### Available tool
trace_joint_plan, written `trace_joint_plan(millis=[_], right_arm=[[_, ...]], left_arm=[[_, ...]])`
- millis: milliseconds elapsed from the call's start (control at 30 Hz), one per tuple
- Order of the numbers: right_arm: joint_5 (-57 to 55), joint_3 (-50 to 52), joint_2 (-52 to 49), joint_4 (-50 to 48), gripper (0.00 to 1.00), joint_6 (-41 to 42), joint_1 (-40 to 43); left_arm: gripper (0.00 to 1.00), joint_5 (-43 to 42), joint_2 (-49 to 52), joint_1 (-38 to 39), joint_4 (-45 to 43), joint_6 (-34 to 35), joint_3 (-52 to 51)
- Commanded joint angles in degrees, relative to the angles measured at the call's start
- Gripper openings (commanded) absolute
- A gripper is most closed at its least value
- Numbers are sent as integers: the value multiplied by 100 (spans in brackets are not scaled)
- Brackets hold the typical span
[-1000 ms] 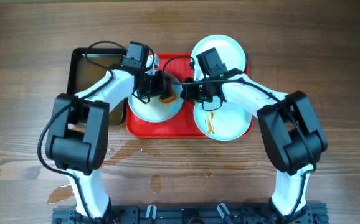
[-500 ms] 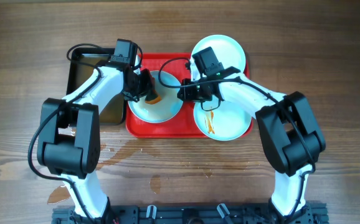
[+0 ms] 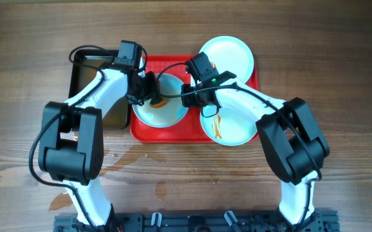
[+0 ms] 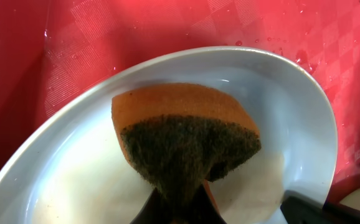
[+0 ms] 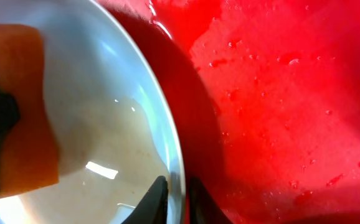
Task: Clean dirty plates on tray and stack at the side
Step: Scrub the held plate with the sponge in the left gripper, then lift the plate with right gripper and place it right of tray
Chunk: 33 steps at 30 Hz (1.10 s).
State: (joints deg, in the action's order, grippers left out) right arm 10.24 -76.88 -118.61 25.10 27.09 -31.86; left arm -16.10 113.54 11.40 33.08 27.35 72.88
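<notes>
We clamp the sponge (image 4: 186,134) tight in our left gripper (image 4: 177,200), pressing it into the plate (image 3: 167,115) left of centre on the tray (image 3: 173,133). Our right gripper (image 5: 177,199) pinches its rim, likely steadying it for scrubbing.

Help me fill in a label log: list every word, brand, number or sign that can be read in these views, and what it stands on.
None can be read.
The plates, the red tray, the sponge and the black pan carry no visible word, number or logo.
Any marking on the wrist camera housings is too small to tell.
</notes>
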Motion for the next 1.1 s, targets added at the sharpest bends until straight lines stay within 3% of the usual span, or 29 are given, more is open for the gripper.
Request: trace_joint_plan(millis=[0, 167, 333, 467, 567, 767, 1067], right_arm=[[22, -90, -258, 39, 4, 162, -50], [363, -90, -302, -11, 4, 463, 2], [828, -90, -302, -44, 4, 326, 219], [933, -90, -282, -63, 4, 240, 315], [866, -92, -94, -136, 5, 151, 323], [57, -92, 739, 74, 4, 63, 321], [-2146, -909, 1040, 1154, 4, -319, -170]], left_arm=[[4, 74, -26, 0, 17, 57, 26], [4, -26, -131, -2, 13, 2, 50], [4, -33, -1064, -153, 562, -162, 262], [4, -33, -2037, -914, 1351, -291, 262], [4, 127, -2203, -1530, 1858, -612, 260], [4, 901, -2188, -1834, 2074, -634, 243], [4, 1043, -2188, -1845, 1963, -590, 238]])
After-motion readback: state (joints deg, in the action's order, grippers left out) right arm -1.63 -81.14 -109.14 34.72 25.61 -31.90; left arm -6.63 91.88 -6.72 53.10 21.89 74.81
